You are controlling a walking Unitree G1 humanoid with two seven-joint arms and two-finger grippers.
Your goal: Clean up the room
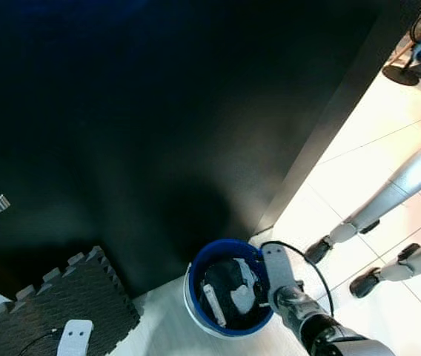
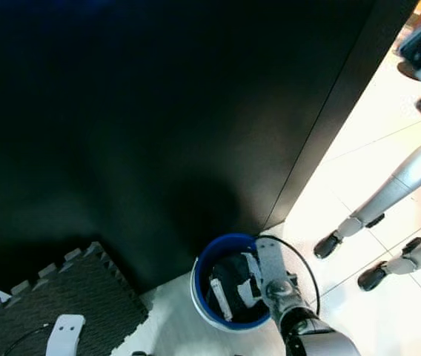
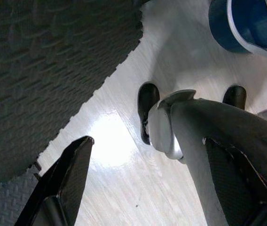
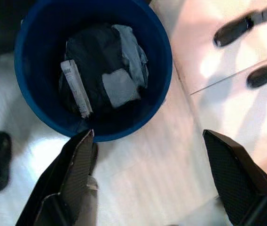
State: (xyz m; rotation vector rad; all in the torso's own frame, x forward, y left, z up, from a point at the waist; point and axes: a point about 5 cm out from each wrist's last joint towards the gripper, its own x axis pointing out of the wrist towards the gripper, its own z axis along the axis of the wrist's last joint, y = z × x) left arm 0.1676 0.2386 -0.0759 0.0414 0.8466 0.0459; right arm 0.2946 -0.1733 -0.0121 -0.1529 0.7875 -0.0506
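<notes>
Right pincer over pale floor beside blue bucket, fingers spread apart, empty. Bucket holds dark cloth, grey rag, white flat box. Left pincer low above floor, fingers apart, empty, robot's own black feet beneath. Dark foam mat at left, left pincer's white mount with cable held above it. Beyond bucket, black wall. Another robot's legs stand on tiles at right.

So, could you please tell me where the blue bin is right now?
The blue bin stands on the pale floor just ahead in the eye views, beside the grey foam mat's corner, with the right tool open above its near rim.
</notes>
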